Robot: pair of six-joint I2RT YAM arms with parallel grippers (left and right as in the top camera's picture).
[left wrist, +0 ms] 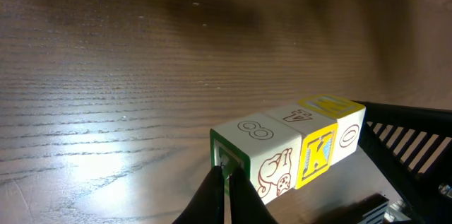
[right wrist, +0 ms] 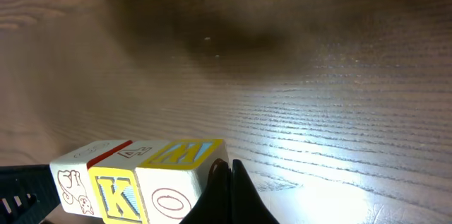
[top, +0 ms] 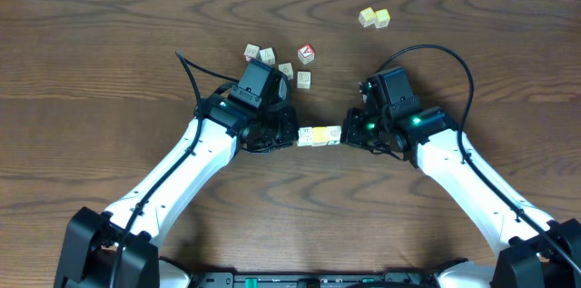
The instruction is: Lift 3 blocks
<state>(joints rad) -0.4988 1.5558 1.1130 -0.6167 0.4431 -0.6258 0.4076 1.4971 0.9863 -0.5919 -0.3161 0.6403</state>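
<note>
Three wooden blocks form one tight row between my two grippers at the table's middle. The green-faced block [top: 307,136] [left wrist: 265,146] is at the left end. The yellow K block [top: 320,135] [left wrist: 314,152] [right wrist: 113,190] sits in the middle, and the cream O block [top: 333,133] [left wrist: 347,131] [right wrist: 176,185] is at the right end. My left gripper [top: 292,134] [left wrist: 224,176] is shut, its tips pressed against the green face. My right gripper [top: 347,131] [right wrist: 229,171] is shut too, pressed against the cream block's end. The row appears to hang well above the wood, over its own shadow.
Several loose cubes lie behind the left arm, among them a red-faced cube [top: 307,53] and a pale cube [top: 251,52]. Two pale-yellow cubes [top: 373,18] rest at the back right. The wooden table [top: 109,79] stretches around both arms.
</note>
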